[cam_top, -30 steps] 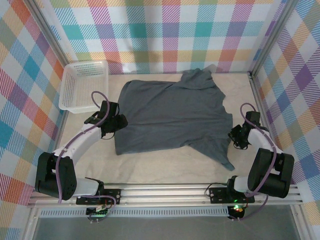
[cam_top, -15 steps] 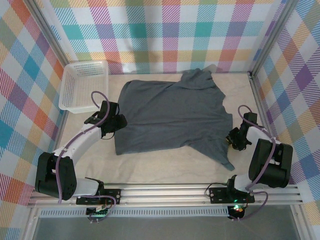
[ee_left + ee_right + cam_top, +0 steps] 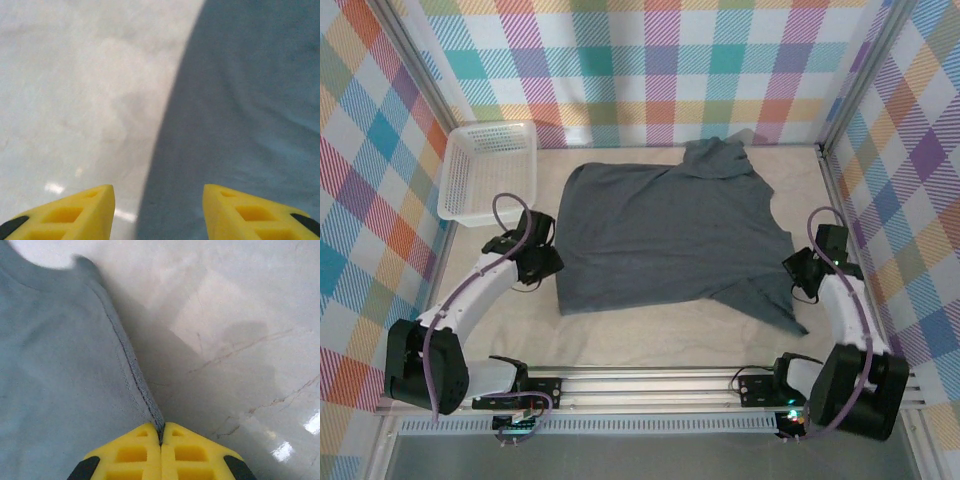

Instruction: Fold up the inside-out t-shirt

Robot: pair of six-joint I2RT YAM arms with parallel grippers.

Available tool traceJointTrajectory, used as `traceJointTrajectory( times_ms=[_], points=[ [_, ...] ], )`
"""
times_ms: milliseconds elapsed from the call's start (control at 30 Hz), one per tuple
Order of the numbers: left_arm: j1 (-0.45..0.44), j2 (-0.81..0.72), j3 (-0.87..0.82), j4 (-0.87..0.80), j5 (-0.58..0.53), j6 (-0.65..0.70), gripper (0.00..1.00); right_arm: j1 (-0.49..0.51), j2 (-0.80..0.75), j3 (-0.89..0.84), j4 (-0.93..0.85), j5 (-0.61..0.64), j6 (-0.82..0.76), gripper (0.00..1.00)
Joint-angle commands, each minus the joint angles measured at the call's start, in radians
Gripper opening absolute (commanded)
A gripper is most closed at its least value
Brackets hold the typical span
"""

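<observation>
The slate-grey t-shirt [image 3: 670,225] lies spread flat in the middle of the table, one sleeve trailing toward the front right. My left gripper [image 3: 546,262] stands open at the shirt's left edge. In the left wrist view its yellow fingertips [image 3: 75,210] straddle that edge of the t-shirt [image 3: 240,115], gripping nothing, with the left gripper [image 3: 159,210] low over cloth and table. My right gripper [image 3: 798,272] is at the shirt's right side. The right wrist view shows the right gripper [image 3: 161,437] shut on the stitched hem of the t-shirt [image 3: 60,365].
A white mesh basket [image 3: 487,170] stands at the back left, near the left arm. Checked walls close in the back and both sides. A metal rail [image 3: 650,385] runs along the front. Bare table [image 3: 650,335] lies between the shirt and the rail.
The right gripper has shut on the shirt's right hem and drawn it rightward; the whole shirt slid a little right. The left gripper has moved slightly toward the front left.
</observation>
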Motion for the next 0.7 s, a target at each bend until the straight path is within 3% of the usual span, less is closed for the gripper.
traceJointTrajectory(
  times_ms=[0, 200, 333, 667],
  points=[
    [0.012, -0.005, -0.062, -0.132, 0.034, -0.079, 0.46, 0.001, -0.035, -0.025, -0.053, 0.027, 0.02, 0.0],
    [-0.009, 0.013, -0.185, 0.07, 0.37, -0.148, 0.39, 0.002, -0.003, -0.019, -0.042, -0.011, -0.005, 0.0],
    [-0.061, -0.009, -0.206, 0.03, 0.333, -0.195, 0.41, 0.001, 0.009, -0.019, -0.03, -0.036, 0.001, 0.0],
    [-0.064, 0.037, -0.251, 0.109, 0.403, -0.202, 0.42, 0.001, -0.017, -0.016, -0.041, -0.004, -0.011, 0.0]
  ],
)
